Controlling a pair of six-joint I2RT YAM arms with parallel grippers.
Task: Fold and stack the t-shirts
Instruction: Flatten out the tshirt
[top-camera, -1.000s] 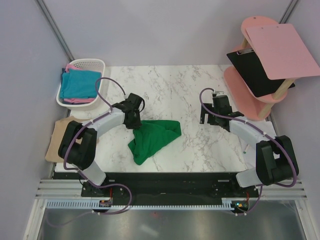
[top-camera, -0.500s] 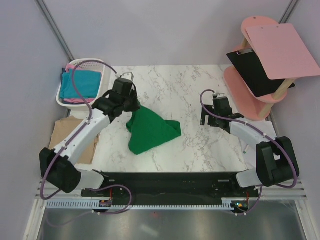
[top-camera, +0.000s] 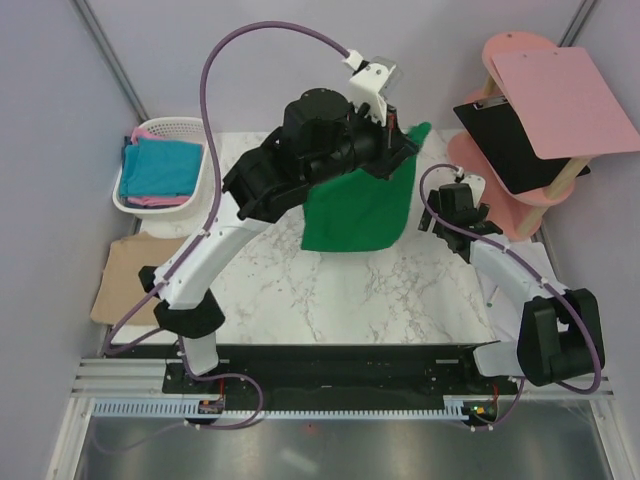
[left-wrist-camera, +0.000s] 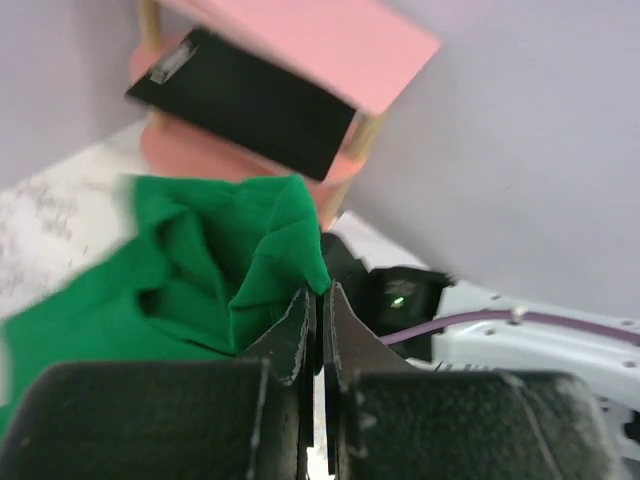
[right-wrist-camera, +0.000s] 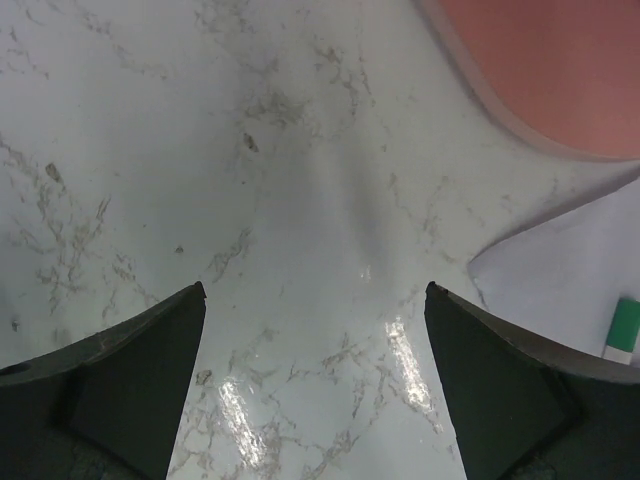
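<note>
My left gripper (top-camera: 403, 137) is raised high over the table's back right and is shut on a corner of the green t-shirt (top-camera: 358, 208), which hangs down from it above the marble table (top-camera: 300, 290). In the left wrist view the left gripper (left-wrist-camera: 321, 292) pinches the green t-shirt (left-wrist-camera: 200, 270) at its tips. My right gripper (top-camera: 449, 200) is open and empty just right of the hanging cloth; its wrist view shows the right gripper (right-wrist-camera: 315, 300) over bare marble. A tan sheet of cardboard lies at the table's left edge. Teal-blue t-shirts (top-camera: 160, 167) over a pink one fill the basket.
A white plastic basket (top-camera: 195, 130) stands at the back left. A pink shelf stand (top-camera: 500, 170) with a black clipboard (top-camera: 505, 140) and a pink board (top-camera: 560, 85) stands at the back right. White paper (right-wrist-camera: 570, 270) lies near the right gripper.
My left arm has swung up and to the right, lifting the green t-shirt off the table so that it hangs. The right gripper has shifted slightly towards the back right.
</note>
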